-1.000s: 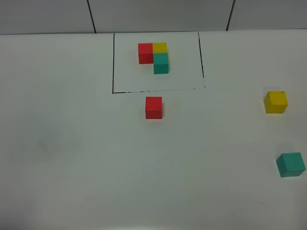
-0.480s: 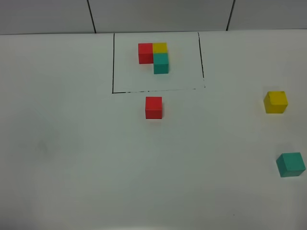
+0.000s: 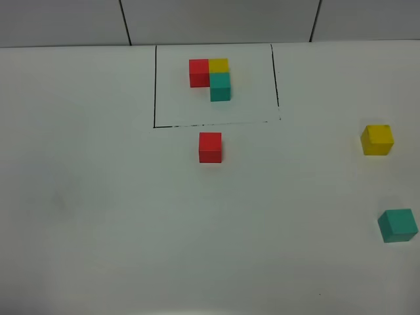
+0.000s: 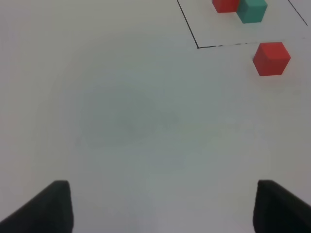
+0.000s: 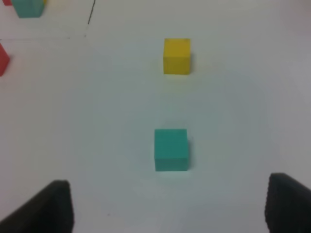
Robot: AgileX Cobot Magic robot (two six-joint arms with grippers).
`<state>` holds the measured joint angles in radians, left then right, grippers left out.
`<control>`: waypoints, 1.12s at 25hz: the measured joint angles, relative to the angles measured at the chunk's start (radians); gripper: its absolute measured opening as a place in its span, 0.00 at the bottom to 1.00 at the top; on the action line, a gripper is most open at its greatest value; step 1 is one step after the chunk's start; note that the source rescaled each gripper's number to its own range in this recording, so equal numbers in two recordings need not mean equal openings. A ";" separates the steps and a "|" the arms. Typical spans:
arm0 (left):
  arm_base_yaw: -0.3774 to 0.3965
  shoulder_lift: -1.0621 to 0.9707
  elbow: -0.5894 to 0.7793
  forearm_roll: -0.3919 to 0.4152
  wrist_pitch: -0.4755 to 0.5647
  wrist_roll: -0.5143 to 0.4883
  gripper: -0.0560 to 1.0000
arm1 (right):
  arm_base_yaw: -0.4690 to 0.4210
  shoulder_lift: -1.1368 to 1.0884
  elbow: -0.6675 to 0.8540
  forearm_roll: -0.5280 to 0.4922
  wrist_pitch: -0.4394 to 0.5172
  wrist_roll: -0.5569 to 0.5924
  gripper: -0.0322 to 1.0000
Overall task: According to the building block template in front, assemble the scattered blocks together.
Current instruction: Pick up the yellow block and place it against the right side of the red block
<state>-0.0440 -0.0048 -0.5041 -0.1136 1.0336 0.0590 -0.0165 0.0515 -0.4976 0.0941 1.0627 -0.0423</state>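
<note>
Left claw (image 4: 164,208): jaws spread wide, nothing between them, over bare bench (image 4: 121,121). Right claw (image 5: 167,208): also spread and empty. Neither arm shows in the high view.

Ahead of the right claw, the teal cube (image 5: 171,149) sits roughly on the centre line between the jaws, clear of both. The yellow cube (image 5: 177,56) is further out on about the same line, apart from the teal.

Ahead of the left claw and off to one side is the red cube (image 4: 271,58), just outside the near line of the black outline (image 3: 155,85), not touching it. Inside the outline is the template (image 3: 211,77): red and yellow side by side, teal against the near face of the yellow, making an L.

High view: loose red is mid-bench. Yellow and teal are well off at the right edge, with teal closer to the camera.

Progress, my read: zero. No two loose cubes touch and nothing is gripped. All joins are left: yellow against red's right side, then teal in front of yellow. Right claw looks best placed to take teal or yellow first.
</note>
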 joint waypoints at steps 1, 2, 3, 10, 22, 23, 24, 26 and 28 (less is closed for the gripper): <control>0.000 0.000 0.000 0.000 0.000 0.000 0.82 | 0.000 0.000 0.000 0.000 0.000 0.000 0.67; 0.000 0.000 0.000 0.000 0.000 0.000 0.82 | 0.000 0.000 0.000 0.000 0.000 0.000 0.67; 0.000 0.000 0.000 0.000 0.000 0.000 0.82 | 0.000 0.000 0.000 0.000 0.000 0.000 0.67; 0.000 0.000 0.000 0.000 0.000 0.000 0.82 | 0.000 0.000 0.000 0.000 0.000 0.000 0.67; 0.000 0.000 0.000 0.000 0.000 0.000 0.82 | 0.000 0.002 0.000 0.000 0.000 0.000 0.67; 0.000 0.000 0.000 0.000 0.000 0.000 0.82 | 0.000 0.009 0.000 0.000 0.000 0.000 0.67; 0.000 0.000 0.000 0.000 0.000 0.000 0.82 | 0.000 0.024 0.000 0.000 0.000 0.000 0.67; 0.000 0.000 0.000 0.000 0.000 0.000 0.82 | 0.000 0.068 0.000 0.000 0.001 0.001 0.67; 0.000 0.000 0.000 0.000 0.000 0.000 0.82 | 0.000 0.131 -0.005 0.000 0.001 0.017 0.67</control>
<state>-0.0440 -0.0048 -0.5041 -0.1136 1.0336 0.0590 -0.0165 0.1826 -0.5028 0.0944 1.0636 -0.0255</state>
